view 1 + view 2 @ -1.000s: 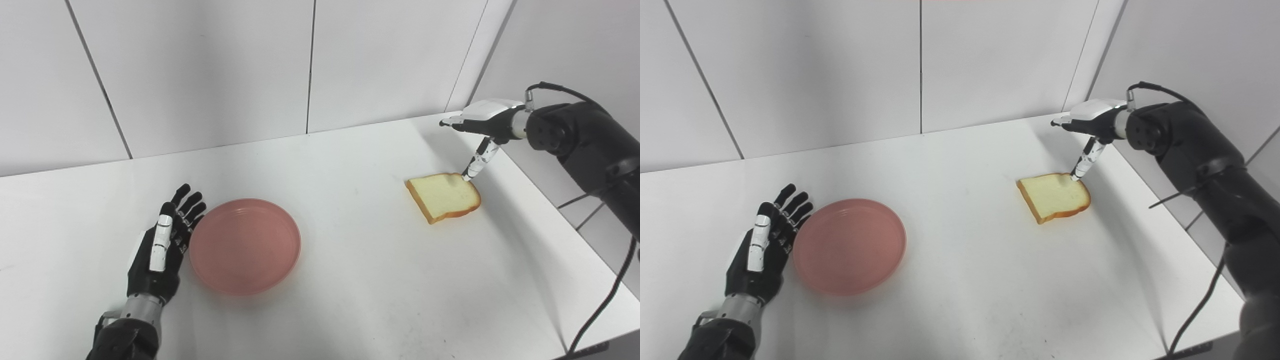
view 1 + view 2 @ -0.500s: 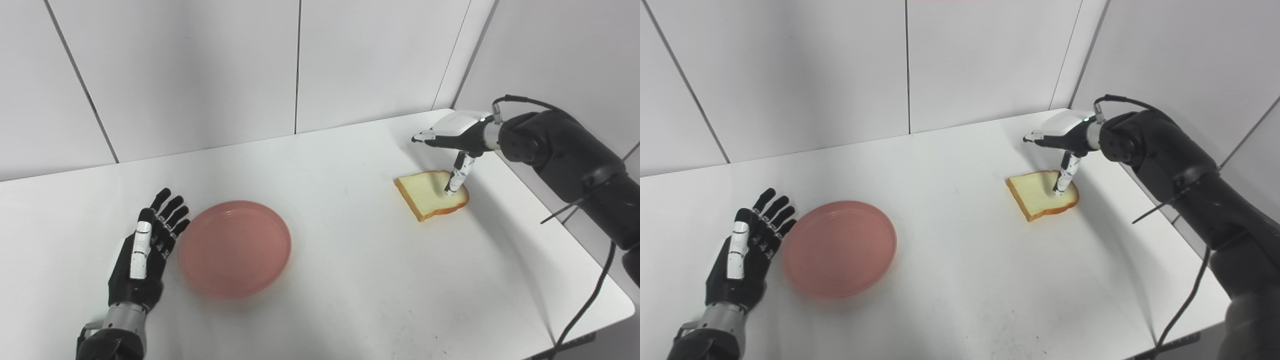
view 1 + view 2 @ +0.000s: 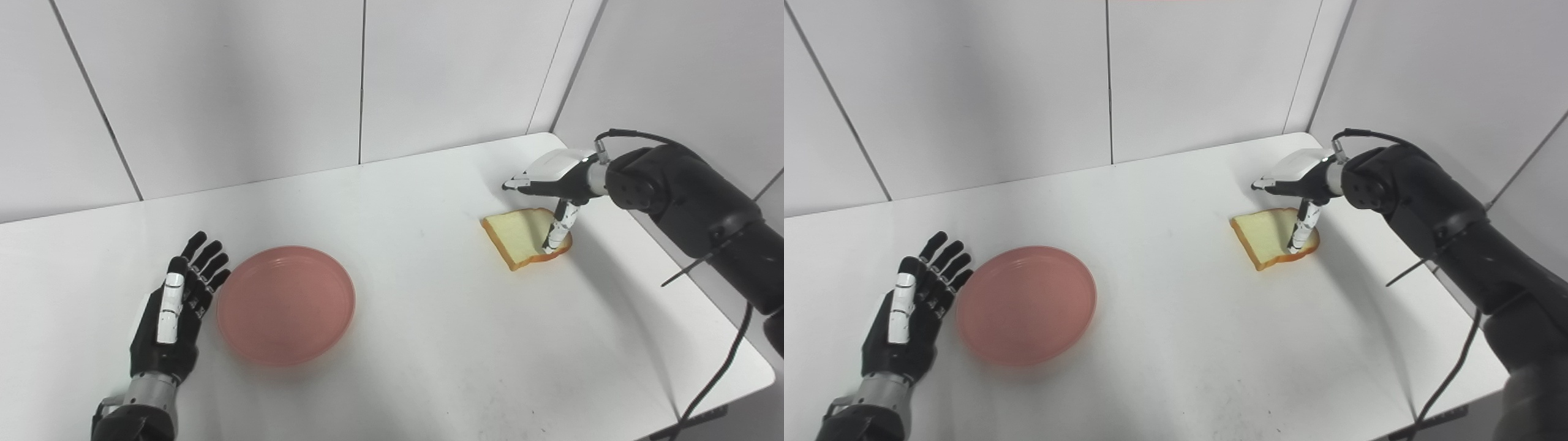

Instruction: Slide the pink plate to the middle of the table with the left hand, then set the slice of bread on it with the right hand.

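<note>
A round pink plate lies on the white table, left of its middle. My left hand rests open on its edge just left of the plate, fingers straight along the rim and pointing away from me. A slice of bread with a brown crust lies flat at the right, near the back. My right hand hovers over the slice, open, fingers stretched leftward. Its thumb points straight down and its tip touches the bread's right part. Nothing is held.
White panelled walls close the table at the back and right. The table's right edge runs just beyond the bread, with a black cable hanging past it. Bare white tabletop lies between plate and bread.
The camera has swung right, shifting the whole picture left. My right hand has come over the bread, its thumb tip going from the slice's back edge onto its right part. Plate and left hand keep their places.
</note>
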You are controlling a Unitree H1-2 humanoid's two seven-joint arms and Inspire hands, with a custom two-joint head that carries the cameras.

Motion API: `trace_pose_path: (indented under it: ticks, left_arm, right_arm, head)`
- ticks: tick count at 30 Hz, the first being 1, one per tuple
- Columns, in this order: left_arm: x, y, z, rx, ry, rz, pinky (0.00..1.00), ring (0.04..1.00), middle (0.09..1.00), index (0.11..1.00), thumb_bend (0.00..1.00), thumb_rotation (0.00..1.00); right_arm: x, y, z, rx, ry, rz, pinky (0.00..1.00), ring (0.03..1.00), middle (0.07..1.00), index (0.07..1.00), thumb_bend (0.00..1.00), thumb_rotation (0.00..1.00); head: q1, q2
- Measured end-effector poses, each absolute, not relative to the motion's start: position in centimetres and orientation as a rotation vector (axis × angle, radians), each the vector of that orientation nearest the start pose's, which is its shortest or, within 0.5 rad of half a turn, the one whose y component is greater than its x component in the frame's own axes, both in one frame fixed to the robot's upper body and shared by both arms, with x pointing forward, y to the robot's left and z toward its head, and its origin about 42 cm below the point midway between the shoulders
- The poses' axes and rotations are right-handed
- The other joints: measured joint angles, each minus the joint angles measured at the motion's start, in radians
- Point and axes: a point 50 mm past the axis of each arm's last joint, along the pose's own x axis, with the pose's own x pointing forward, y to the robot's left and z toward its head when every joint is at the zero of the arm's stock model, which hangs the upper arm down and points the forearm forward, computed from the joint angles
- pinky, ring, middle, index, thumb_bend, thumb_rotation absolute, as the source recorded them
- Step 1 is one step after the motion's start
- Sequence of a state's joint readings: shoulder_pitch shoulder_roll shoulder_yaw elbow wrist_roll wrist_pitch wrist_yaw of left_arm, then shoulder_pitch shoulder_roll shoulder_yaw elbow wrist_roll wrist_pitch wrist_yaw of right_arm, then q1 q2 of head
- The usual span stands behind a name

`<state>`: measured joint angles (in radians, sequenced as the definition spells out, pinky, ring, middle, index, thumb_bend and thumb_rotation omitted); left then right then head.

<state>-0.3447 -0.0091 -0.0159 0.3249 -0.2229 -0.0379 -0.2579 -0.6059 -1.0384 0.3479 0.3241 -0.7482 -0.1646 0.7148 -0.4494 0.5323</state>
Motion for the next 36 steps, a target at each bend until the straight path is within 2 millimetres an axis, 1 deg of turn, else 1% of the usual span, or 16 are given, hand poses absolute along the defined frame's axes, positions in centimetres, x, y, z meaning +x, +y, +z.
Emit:
trace_pose_path:
  ticks: [4, 8, 12, 24, 27, 30, 31, 32, 34, 35, 36]
  left_arm:
    - [38.8, 16.0, 12.2, -0.209, -0.061, -0.359, 0.88, 0.895, 0.897, 0.891, 0.76, 0.86]
    - [38.8, 16.1, 12.2, -0.211, -0.062, -0.357, 0.88, 0.89, 0.892, 0.881, 0.76, 0.85]
    - [38.8, 16.1, 12.2, -0.211, -0.062, -0.356, 0.88, 0.892, 0.896, 0.888, 0.76, 0.86]
    - [38.8, 16.1, 12.2, -0.213, -0.062, -0.355, 0.88, 0.898, 0.899, 0.896, 0.75, 0.87]
    - [38.8, 16.1, 12.2, -0.213, -0.062, -0.355, 0.88, 0.898, 0.899, 0.896, 0.75, 0.87]
    - [38.7, 16.2, 12.2, -0.216, -0.063, -0.352, 0.88, 0.896, 0.896, 0.893, 0.75, 0.86]
    - [38.7, 16.2, 12.2, -0.216, -0.063, -0.351, 0.88, 0.895, 0.896, 0.892, 0.75, 0.86]
    - [38.7, 16.2, 12.2, -0.216, -0.063, -0.351, 0.88, 0.895, 0.896, 0.891, 0.75, 0.86]
    - [38.6, 16.2, 12.2, -0.216, -0.063, -0.35, 0.88, 0.895, 0.896, 0.891, 0.75, 0.87]
    - [38.6, 16.2, 12.2, -0.217, -0.062, -0.35, 0.88, 0.896, 0.897, 0.892, 0.75, 0.87]
    - [38.6, 16.2, 12.2, -0.217, -0.062, -0.35, 0.88, 0.897, 0.898, 0.894, 0.75, 0.87]
  right_arm:
    - [40.9, -47.8, 30.4, -1.843, 0.447, 0.572, 1.0, 1.0, 1.0, 1.0, 1.0, 0.48]
    - [40.9, -47.8, 30.2, -1.822, 0.466, 0.596, 1.0, 1.0, 1.0, 1.0, 1.0, 0.46]
    - [40.9, -47.6, 30.0, -1.8, 0.478, 0.619, 1.0, 1.0, 1.0, 1.0, 1.0, 0.45]
    - [40.7, -47.6, 29.0, -1.771, 0.485, 0.645, 1.0, 1.0, 1.0, 1.0, 1.0, 0.49]
    - [40.6, -47.5, 28.3, -1.762, 0.471, 0.648, 1.0, 1.0, 1.0, 1.0, 1.0, 0.46]
    - [40.7, -47.1, 27.7, -1.771, 0.443, 0.645, 1.0, 1.0, 1.0, 1.0, 1.0, 0.51]
    - [40.7, -47.2, 27.6, -1.777, 0.44, 0.646, 1.0, 1.0, 1.0, 1.0, 1.0, 0.5]
    - [40.7, -47.3, 27.5, -1.786, 0.437, 0.639, 1.0, 1.0, 1.0, 1.0, 1.0, 0.47]
    - [40.8, -47.1, 27.3, -1.804, 0.426, 0.628, 1.0, 1.0, 1.0, 1.0, 1.0, 0.46]
    - [40.8, -46.9, 27.1, -1.807, 0.414, 0.623, 0.95, 0.991, 0.99, 1.0, 0.97, 0.37]
    - [40.8, -46.7, 26.8, -1.814, 0.399, 0.611, 0.9, 0.971, 0.969, 0.986, 0.95, 0.31]
  head:
    - [0.0, 0.003]
    - [0.003, 0.005]
    - [0.003, 0.008]
    - [0.003, 0.014]
    - [0.003, 0.015]
    - [0.005, 0.017]
    - [0.006, 0.02]
    - [0.006, 0.02]
    - [0.005, 0.021]
    - [0.005, 0.021]
    - [0.005, 0.021]
